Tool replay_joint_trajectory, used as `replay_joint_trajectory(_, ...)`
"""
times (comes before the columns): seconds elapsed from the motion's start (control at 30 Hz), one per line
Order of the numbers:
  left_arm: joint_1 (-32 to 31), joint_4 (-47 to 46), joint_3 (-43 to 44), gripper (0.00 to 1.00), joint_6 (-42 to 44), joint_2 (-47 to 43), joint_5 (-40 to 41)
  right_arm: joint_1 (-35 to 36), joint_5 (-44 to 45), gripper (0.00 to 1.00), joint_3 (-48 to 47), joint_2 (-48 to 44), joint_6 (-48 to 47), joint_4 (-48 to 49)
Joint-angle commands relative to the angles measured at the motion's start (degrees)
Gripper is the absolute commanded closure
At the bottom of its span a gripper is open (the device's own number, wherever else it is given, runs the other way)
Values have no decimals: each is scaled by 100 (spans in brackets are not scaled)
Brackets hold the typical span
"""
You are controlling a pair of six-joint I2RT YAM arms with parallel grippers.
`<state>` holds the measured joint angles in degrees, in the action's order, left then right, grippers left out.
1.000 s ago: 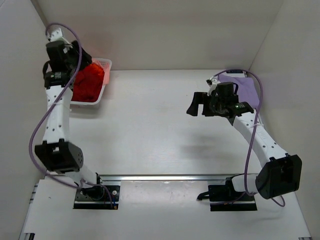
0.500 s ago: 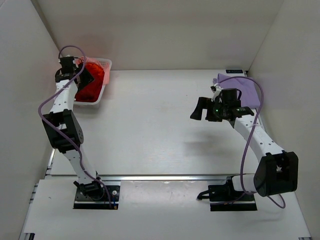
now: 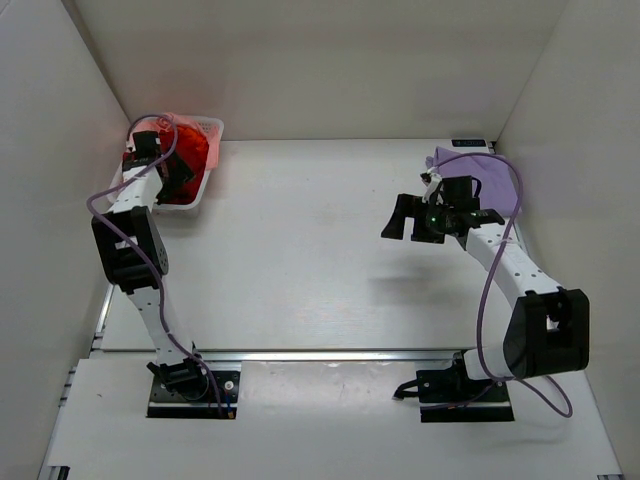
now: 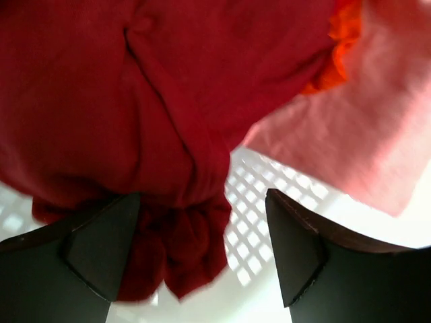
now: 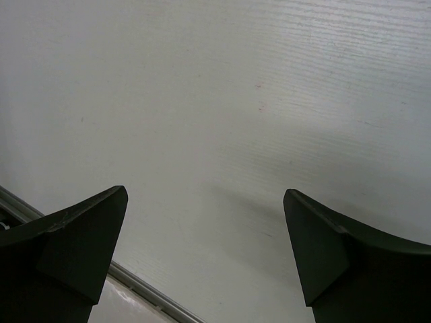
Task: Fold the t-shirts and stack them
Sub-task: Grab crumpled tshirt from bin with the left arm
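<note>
Two arms over a white desk (image 3: 300, 250). Far left, the left end effector (image 4: 200, 222) hangs spread over the white basket (image 4: 262, 202), which holds a bunched dark red t-shirt (image 4: 101, 101), orange-red t-shirt (image 4: 341, 44) and pink t-shirt (image 4: 357, 134) — a deep pinch could drag neighbours or snag the mesh. The right end effector (image 5: 205, 202) hovers spread, empty; the lavender t-shirt (image 3: 492, 178) lies far right.
</note>
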<state>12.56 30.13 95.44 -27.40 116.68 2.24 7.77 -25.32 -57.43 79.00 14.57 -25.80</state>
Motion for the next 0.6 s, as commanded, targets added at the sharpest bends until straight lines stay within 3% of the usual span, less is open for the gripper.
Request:
replay_joint_trajectory(0.0,132,141,421,13,-73,231,66,5,-25,1,-278,28,-147,14)
replay_joint_trajectory(0.07,98,361,825,16,-29,529,57,23,10,1,-339,1,-104,-12)
replay_joint_trajectory(0.1,107,388,888,29,15,566,49,23,36,0,-339,-8,-112,-65)
replay_joint_trajectory(0.13,89,423,1037,67,41,627,22,49,97,1,-348,-25,-112,-57)
replay_joint_trajectory(0.17,89,467,1125,88,50,636,31,49,106,1,-357,-60,-112,-100)
replay_joint_trajectory(0.2,72,459,1178,100,24,575,48,67,124,1,-339,-43,-95,-127)
replay_joint_trajectory(0.33,-261,90,1065,100,121,-135,48,181,212,1,-225,-166,19,-66)
replay_joint_trajectory(0.43,-779,-218,1327,100,42,-1118,-407,225,247,0,-67,-262,125,101)
replay_joint_trajectory(0.57,-1623,-113,2616,100,-116,-1657,-1074,339,387,1,-14,-350,161,224)
